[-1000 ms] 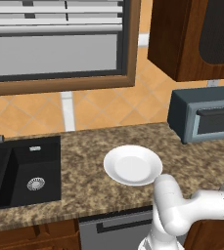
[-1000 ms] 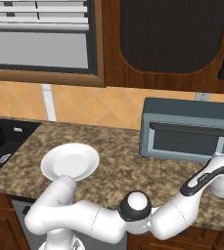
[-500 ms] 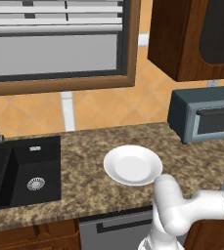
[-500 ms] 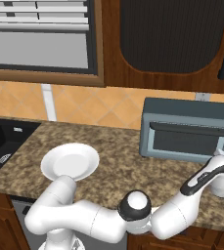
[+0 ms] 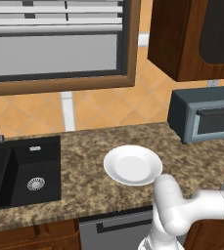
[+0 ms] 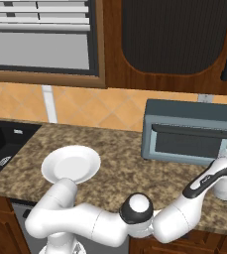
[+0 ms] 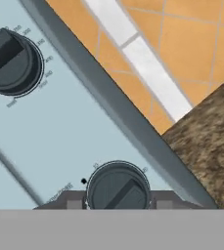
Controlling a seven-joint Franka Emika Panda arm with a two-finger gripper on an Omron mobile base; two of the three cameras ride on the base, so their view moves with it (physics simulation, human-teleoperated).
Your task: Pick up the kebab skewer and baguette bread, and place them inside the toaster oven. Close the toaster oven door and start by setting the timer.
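Hand at the timer dial now!
Hand (image 7: 117, 201) is straddling the lower knob (image 7: 118, 188) at six o'clock, oven door (image 6: 189, 143) shut; arm barely moving; grip unclear.

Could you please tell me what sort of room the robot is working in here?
It looks like a rendered home kitchen. A speckled brown granite counter holds a black sunken sink, a round white plate and a boxy blue-grey toaster oven, with dark wooden cabinets above.
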